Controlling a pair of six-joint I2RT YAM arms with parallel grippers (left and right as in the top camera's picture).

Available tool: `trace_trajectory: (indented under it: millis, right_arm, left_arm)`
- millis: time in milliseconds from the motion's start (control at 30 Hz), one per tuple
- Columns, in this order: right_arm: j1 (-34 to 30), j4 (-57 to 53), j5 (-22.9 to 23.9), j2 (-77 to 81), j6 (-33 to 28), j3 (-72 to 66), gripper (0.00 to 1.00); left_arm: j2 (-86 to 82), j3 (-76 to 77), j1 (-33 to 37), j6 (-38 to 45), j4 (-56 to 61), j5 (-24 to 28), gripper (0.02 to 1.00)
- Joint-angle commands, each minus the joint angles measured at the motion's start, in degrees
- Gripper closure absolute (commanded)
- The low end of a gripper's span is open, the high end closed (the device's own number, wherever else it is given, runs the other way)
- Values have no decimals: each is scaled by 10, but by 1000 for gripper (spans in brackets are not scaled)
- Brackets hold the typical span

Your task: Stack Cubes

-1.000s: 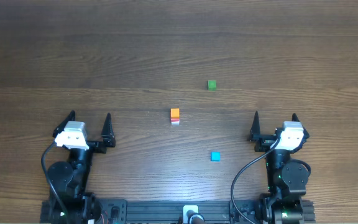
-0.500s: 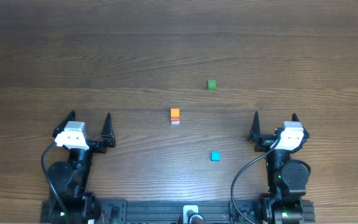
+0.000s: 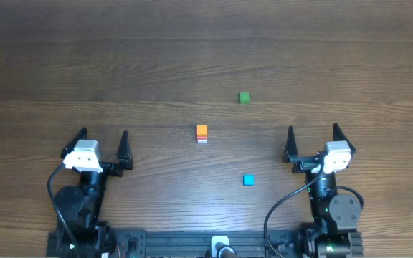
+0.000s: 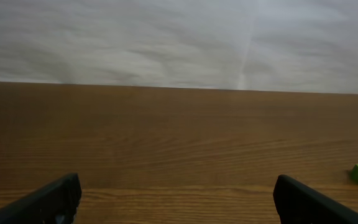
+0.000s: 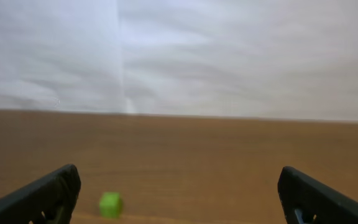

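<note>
Right end effector (image 3: 312, 140) has edged forward, wide open and empty like the left end effector (image 3: 104, 142); top view shows blue cube (image 3: 248, 180), wrist views green cube (image 5: 110, 204).

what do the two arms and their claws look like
Both arms are black with round joints. Each wrist carries a white block, and the left claw and right claw have two pointed black fingers. A black cable loops beside each arm.
</note>
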Motion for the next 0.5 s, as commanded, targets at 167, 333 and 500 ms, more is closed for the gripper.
trace_trajectory:
  millis: [167,333,500]
  right_arm:
    - [-1,-41,-87,54,6,165,7]
    - [9,-87,-111,163,11,280,9]
    - [52,-249,-119,381,21,488,9]
  left_arm:
    - [-4,-2,3,8,-2,10,18]
    - [-4,-2,3,8,-2,10,18]
    - [-4,-2,3,8,-2,10,20]
